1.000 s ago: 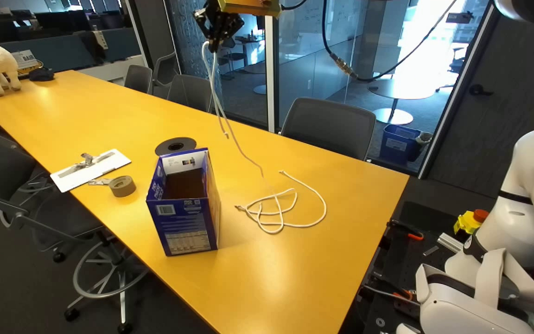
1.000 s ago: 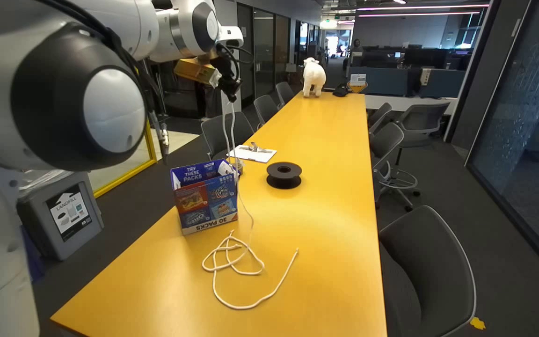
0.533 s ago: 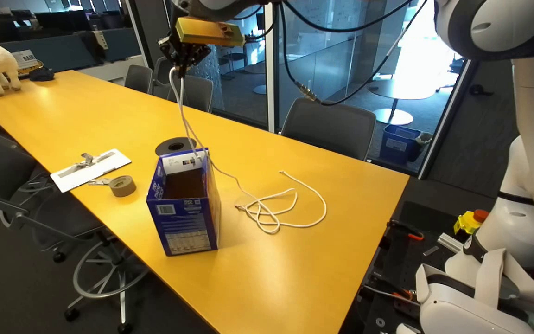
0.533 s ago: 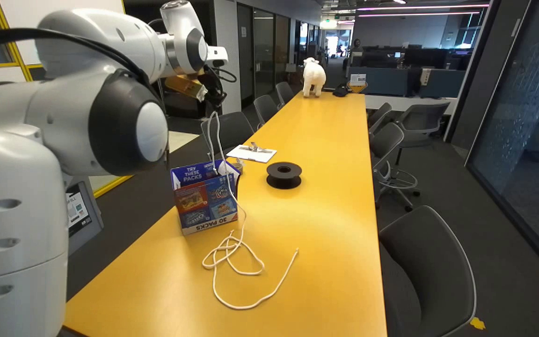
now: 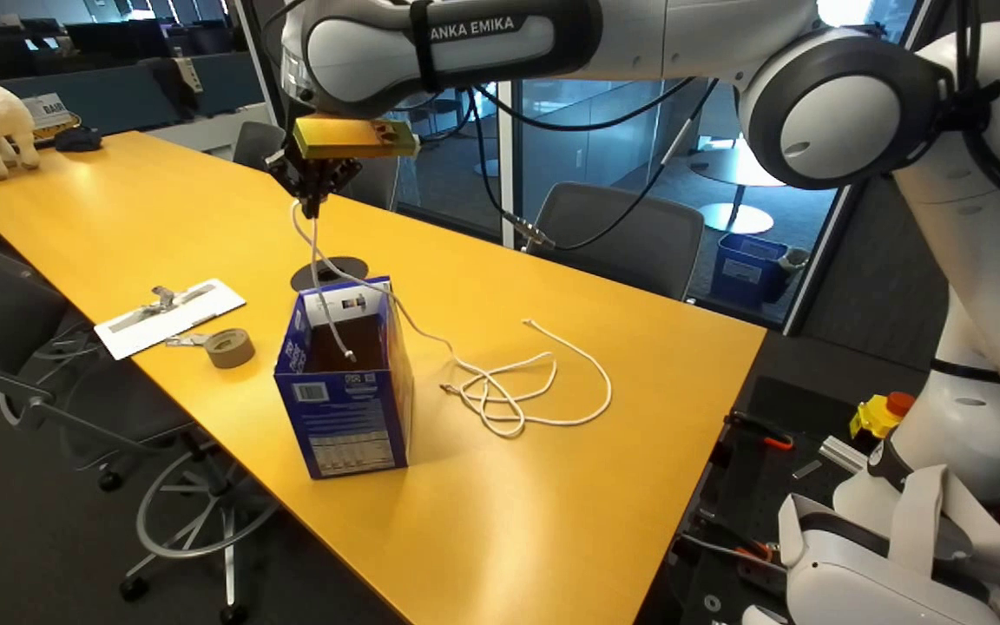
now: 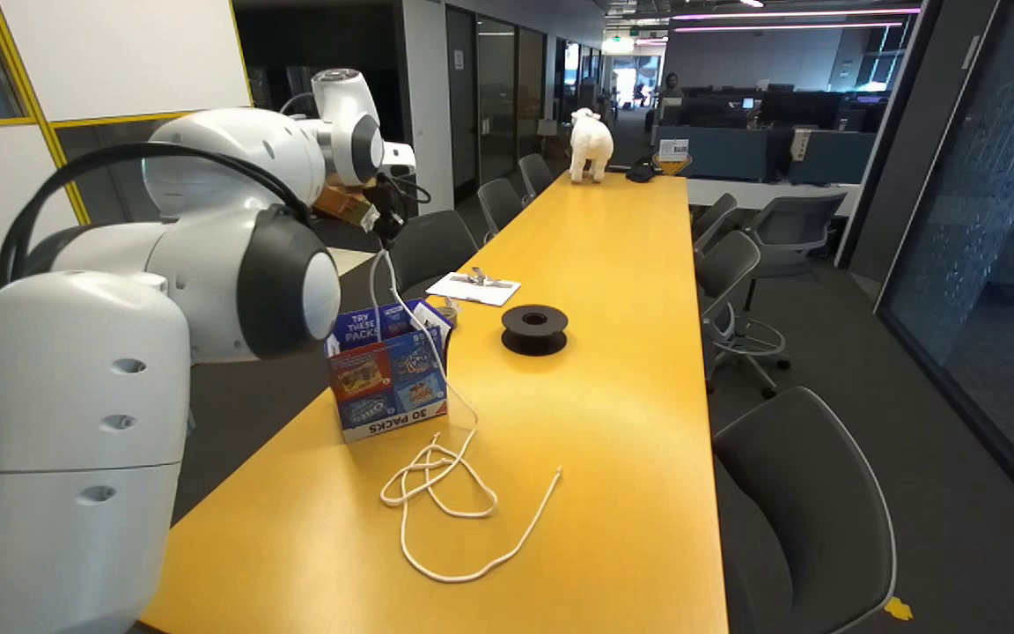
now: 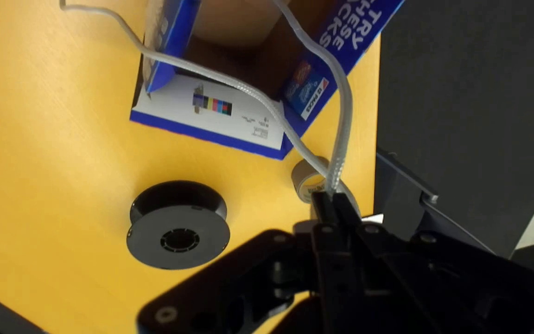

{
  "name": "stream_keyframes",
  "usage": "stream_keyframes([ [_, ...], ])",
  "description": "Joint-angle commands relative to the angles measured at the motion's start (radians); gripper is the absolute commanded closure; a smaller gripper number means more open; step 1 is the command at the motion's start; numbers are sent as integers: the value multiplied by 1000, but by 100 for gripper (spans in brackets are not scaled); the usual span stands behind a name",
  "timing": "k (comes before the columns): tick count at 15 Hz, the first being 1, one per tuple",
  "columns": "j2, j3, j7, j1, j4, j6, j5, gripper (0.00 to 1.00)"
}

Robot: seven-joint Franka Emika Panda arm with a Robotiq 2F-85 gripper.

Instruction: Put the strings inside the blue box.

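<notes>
The pincer (image 7: pixel 334 198) hangs over the bench (image 5: pixel 500 521), above the level of the blue box (image 5: pixel 348 425), pointing down; its jaws meet on the strings (image 7: pixel 346 102), gripping the white cord where it bends into a small loop; in the wrist view two strands run out from that pinch; a short one drops through the box's mouth, its end showing against the brown inside in an exterior view; the longer strand slants across the rim and down past the outer wall to the bench, though whether it touches the rim is hard to see; the remaining length of the strings lies just beside the box in a loose tangle of loops, one long tail curving away; the strings are thus only partly inside.

The blue box stands upright near a long edge of the bench, mouth upwards; a pale label patch shows on one wall, product pictures on another; the black spool (image 6: pixel 534 343) lies flat near the box, apart from it; the tape roll (image 5: pixel 229 349) sits near the same edge, close to a white board (image 6: pixel 467 292) that bears metal pieces; a white plush animal (image 6: pixel 591 145) stands at the far end; the arm (image 5: pixel 726 39) reaches across in both exterior views; grey chairs (image 5: pixel 648 256) line both long sides.
</notes>
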Motion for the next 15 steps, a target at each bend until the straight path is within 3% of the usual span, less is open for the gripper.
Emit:
stream_keyframes([
  [1, 90, 27, -61, -9, 102, -84, 35, 99],
  [5, 132, 42, -114, -21, 123, -158, 60, 99],
  [6, 137, 44, -122, -24, 127, -172, 63, 71],
  [8, 143, 47, -140, -31, 134, -200, 65, 65],
  [15, 85, 24, -139, -55, 68, -246, 43, 12],
])
